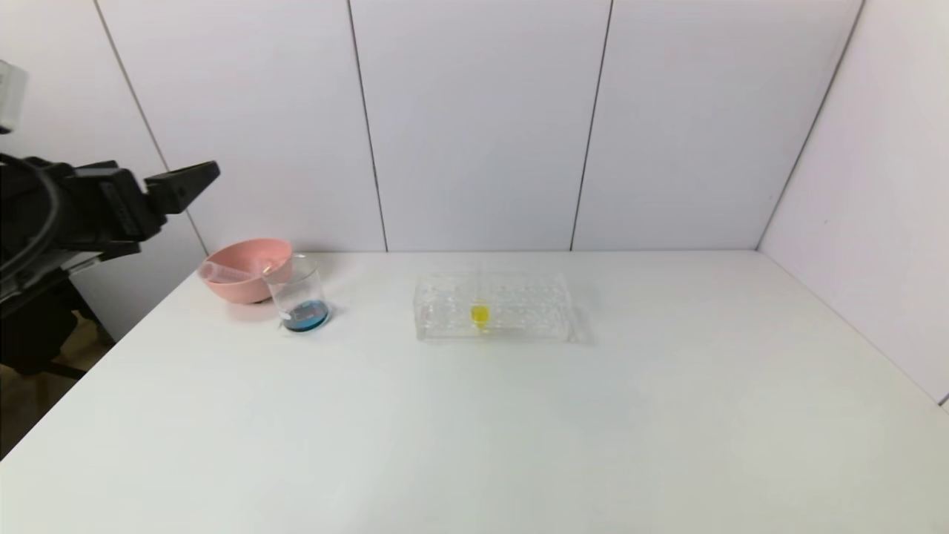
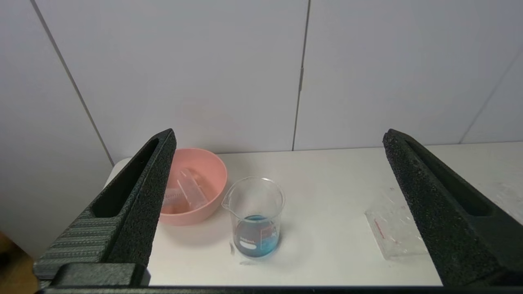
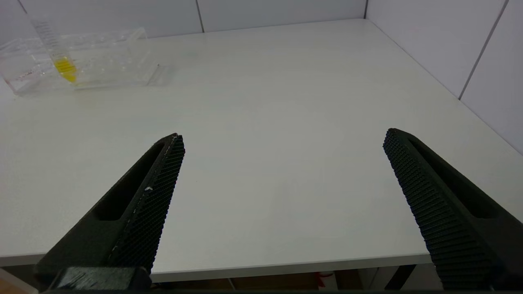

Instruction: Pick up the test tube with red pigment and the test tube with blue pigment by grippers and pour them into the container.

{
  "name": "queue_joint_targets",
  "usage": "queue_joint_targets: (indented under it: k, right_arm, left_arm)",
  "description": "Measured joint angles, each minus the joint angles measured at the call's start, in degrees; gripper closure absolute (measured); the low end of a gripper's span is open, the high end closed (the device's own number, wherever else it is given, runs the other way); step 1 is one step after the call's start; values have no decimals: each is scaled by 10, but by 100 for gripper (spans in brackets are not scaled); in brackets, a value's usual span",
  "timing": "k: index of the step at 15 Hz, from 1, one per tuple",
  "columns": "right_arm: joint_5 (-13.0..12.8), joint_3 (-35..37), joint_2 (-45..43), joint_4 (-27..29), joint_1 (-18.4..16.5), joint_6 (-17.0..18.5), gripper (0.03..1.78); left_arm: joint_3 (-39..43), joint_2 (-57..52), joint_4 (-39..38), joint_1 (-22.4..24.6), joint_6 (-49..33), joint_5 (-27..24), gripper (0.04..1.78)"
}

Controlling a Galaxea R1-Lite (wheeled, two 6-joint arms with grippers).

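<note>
The container, a clear glass beaker (image 1: 299, 297), stands at the table's far left and holds dark blue liquid; it also shows in the left wrist view (image 2: 256, 216). Two clear tubes (image 1: 226, 272) lie in the pink bowl (image 1: 241, 285), with no red or blue liquid visible in them (image 2: 192, 190). My left gripper (image 1: 200, 178) hangs open and empty in the air to the left of the table, facing the beaker (image 2: 280, 136). My right gripper (image 3: 284, 136) is open and empty above the table's front edge; it is out of the head view.
A clear tube rack (image 1: 519, 304) lies at mid-table and holds a yellow-liquid tube (image 1: 480, 315); both show in the right wrist view, rack (image 3: 114, 61) and tube (image 3: 65, 67). White walls close the back and right. The pink bowl touches the beaker's far left side.
</note>
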Motion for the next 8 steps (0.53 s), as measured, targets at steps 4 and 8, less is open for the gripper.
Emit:
queue_joint_targets:
  k: [4,8]
  right_arm:
    - [0,0,0,0,0,0,4]
    - [0,0,0,0,0,0,4]
  left_arm:
    - [51,-225,128,0,19,-60,6]
    - [73,-446,294,2,31,-89,6]
